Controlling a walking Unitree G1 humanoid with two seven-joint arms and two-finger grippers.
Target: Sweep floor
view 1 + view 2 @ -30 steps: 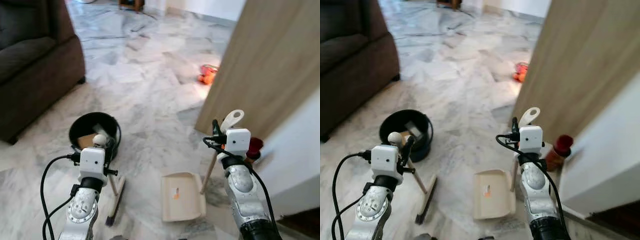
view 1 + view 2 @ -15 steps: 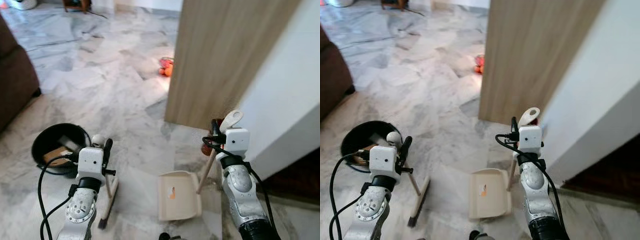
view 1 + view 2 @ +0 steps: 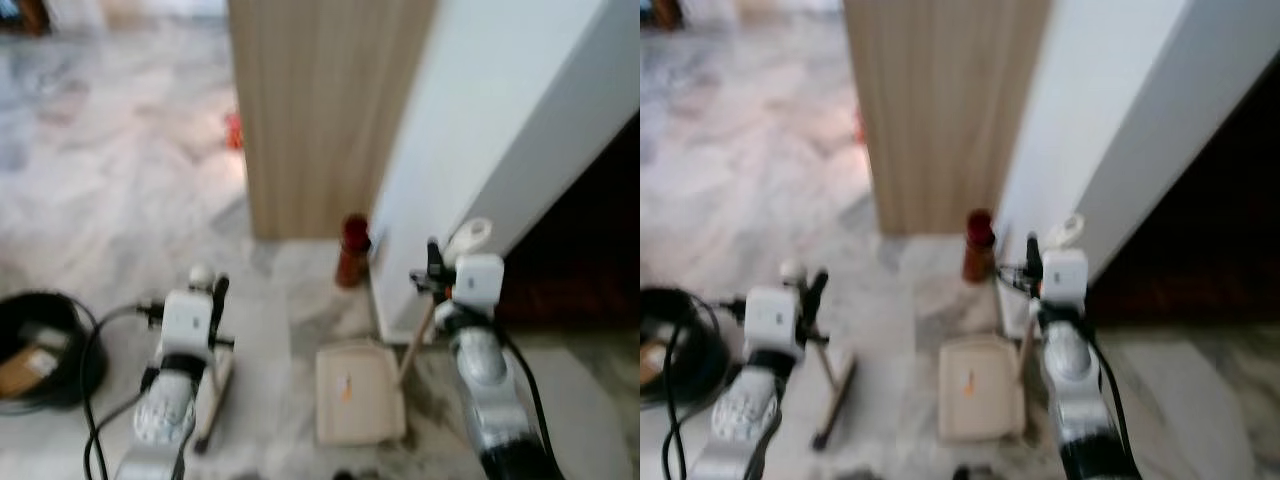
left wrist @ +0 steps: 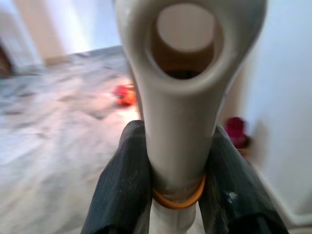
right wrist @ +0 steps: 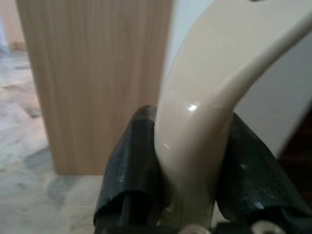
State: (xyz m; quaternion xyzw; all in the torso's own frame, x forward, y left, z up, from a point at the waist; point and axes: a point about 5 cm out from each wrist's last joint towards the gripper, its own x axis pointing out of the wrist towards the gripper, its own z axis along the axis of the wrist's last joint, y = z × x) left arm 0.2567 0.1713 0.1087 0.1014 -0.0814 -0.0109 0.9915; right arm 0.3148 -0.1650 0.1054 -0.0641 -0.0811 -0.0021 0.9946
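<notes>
One black bin (image 3: 40, 352) on the floor (image 3: 120, 215) beyond the left gripper (image 4: 179, 185), something brown inside. Left jaws pinch one broom handle (image 4: 183, 105). Right gripper (image 5: 192, 170) jaws pinch one dustpan handle (image 5: 214, 97); dustpan (image 3: 358, 392) below on floor. One red bottle (image 3: 352, 250) ahead.

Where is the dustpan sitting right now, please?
In the left eye view the dustpan lies flat on the marble floor at bottom centre, its handle held by the right claw, near the white wall's corner.
</notes>
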